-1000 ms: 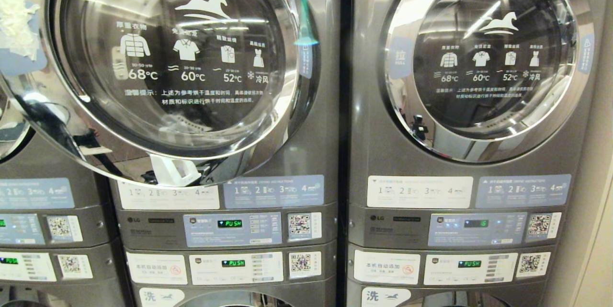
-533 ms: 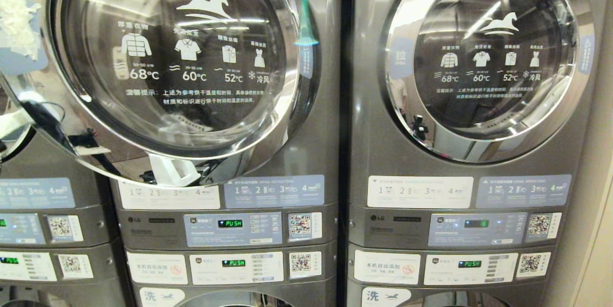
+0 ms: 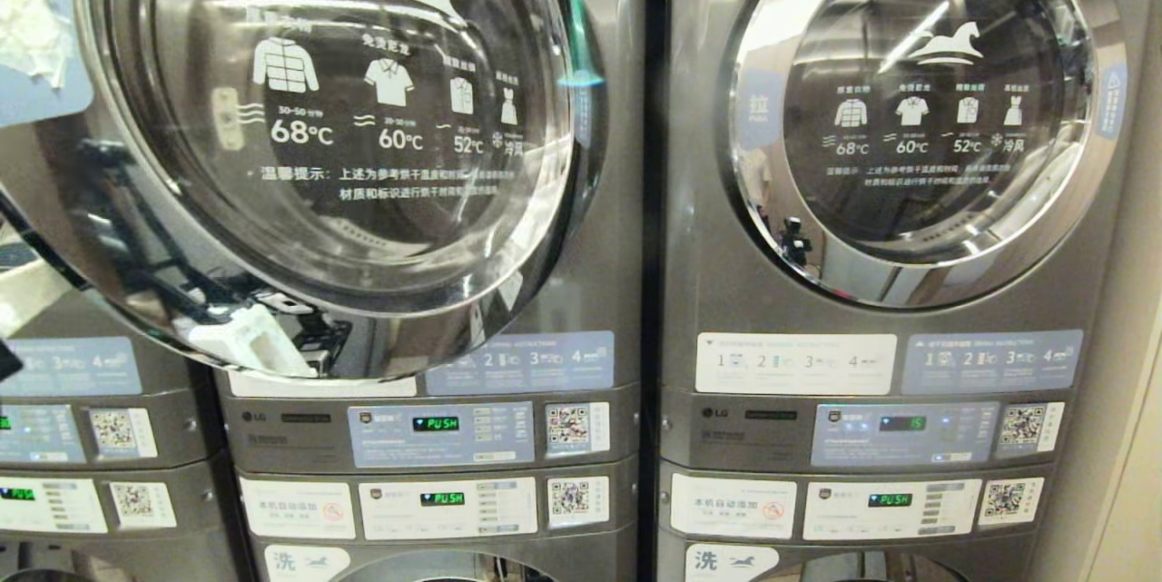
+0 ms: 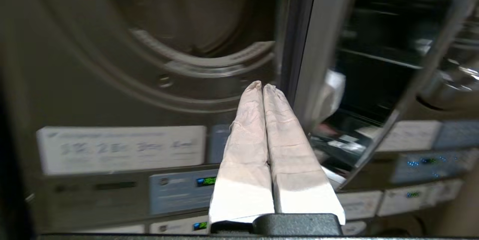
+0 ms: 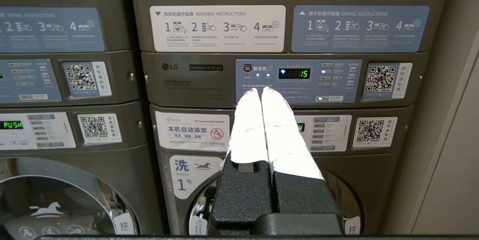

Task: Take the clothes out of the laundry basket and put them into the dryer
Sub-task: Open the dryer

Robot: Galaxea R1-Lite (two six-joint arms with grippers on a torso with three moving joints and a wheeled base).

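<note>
The dryer (image 3: 608,291) fills the left half of the head view. Its chrome-rimmed glass door (image 3: 363,110), printed with white garment icons, stands swung out, with torn white tape (image 3: 32,10) on the rim. In the left wrist view my left gripper (image 4: 262,86) is shut and empty, its white-wrapped tips just beside the door's edge (image 4: 318,64), with the dark drum opening (image 4: 194,26) behind. I cannot tell whether the tips touch the door. My right gripper (image 5: 261,90) is shut, empty and parked, pointing at a control panel. The laundry basket and the clothes are out of view.
The alike dryer marked "1" (image 3: 917,110) stands to the right with its door closed and a lit panel (image 5: 295,73). Washers (image 5: 187,172) sit below both dryers. Another machine stack (image 3: 82,437) stands at the left. A pale wall (image 3: 1135,473) bounds the right.
The dryer's door has swung further out toward the camera, so its icons sit higher and more to the right. The machines have kept their place in the picture.
</note>
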